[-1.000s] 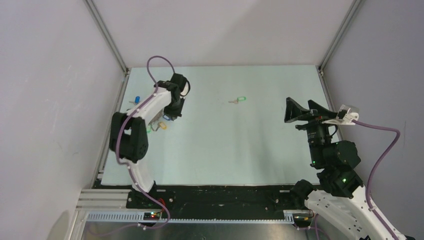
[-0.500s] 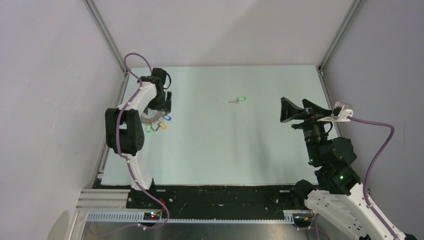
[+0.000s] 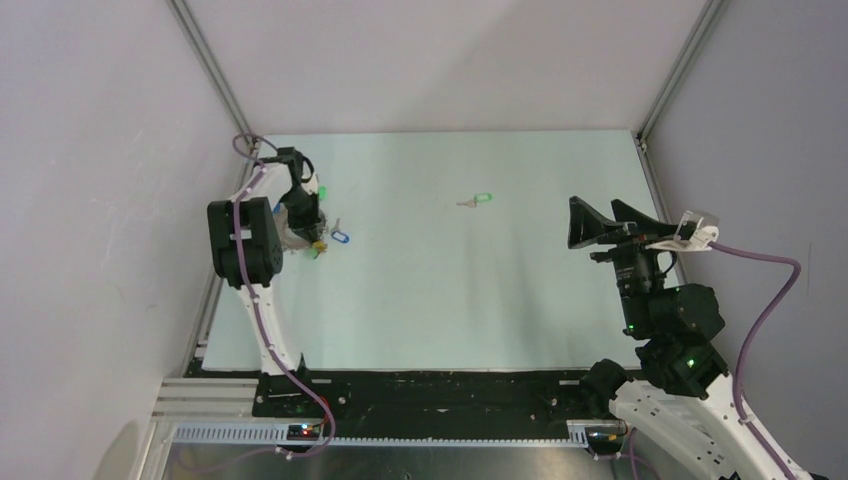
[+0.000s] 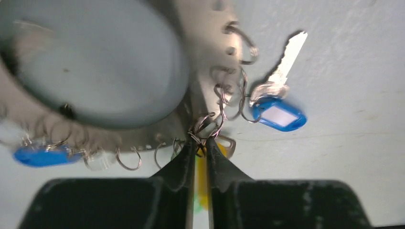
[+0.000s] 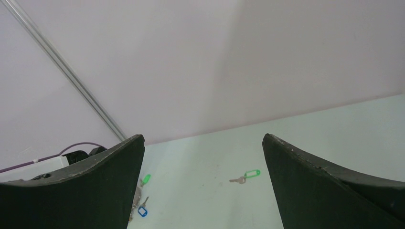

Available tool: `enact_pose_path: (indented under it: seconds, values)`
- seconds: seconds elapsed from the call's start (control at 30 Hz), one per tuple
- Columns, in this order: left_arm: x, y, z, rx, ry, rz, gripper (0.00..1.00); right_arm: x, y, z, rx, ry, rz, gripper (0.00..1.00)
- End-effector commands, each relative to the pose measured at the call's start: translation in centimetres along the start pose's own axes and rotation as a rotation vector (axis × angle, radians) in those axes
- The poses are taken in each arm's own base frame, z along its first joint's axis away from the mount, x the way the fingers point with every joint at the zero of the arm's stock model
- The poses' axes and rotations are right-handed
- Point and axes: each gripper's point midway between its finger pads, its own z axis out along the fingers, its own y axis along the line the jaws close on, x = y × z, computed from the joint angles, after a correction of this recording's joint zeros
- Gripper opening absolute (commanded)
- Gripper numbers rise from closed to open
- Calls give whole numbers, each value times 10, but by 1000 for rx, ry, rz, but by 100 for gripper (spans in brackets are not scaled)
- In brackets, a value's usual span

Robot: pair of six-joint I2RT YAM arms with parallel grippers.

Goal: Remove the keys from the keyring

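Note:
My left gripper (image 3: 303, 220) is at the far left of the table, over the keyring (image 4: 206, 47), a flat silver band that carries small wire loops. In the left wrist view its jaws (image 4: 201, 143) are pinched on a small wire loop with the yellow key (image 4: 202, 181) between them. A blue key (image 4: 279, 114) lies just right of the ring, seen from above too (image 3: 340, 238). A second blue tag (image 4: 43, 155) sits on the ring's left. A green tag (image 3: 322, 190) lies by the left gripper. A loose green key (image 3: 478, 200) lies mid-table. My right gripper (image 3: 600, 220) is open, empty and raised at the right.
The left wall and its aluminium frame post (image 3: 215, 75) stand close beside the left arm. The table's left edge (image 3: 228, 250) runs right next to the keyring. The right wrist view shows the loose green key (image 5: 248, 174) far ahead.
My left arm has swung left toward the wall and the gripper has come down onto the keyring. The bunch of keys has shifted with it. The right arm has barely moved.

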Motion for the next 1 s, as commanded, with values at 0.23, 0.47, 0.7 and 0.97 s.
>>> enact_pose_path:
  seconds: [0.23,0.47,0.7,0.97]
  values:
    - [52,-56,-9,166,129,9,0,-9,1,1,4,-28,19,100]
    - [67,-113,-58,205,12,154,0,18,8,10,-17,55,6,100]
    - [67,-157,-136,351,-220,237,0,93,19,17,-74,311,-37,100]
    - [86,-198,-181,527,-382,311,0,187,55,-6,-331,655,-46,94]
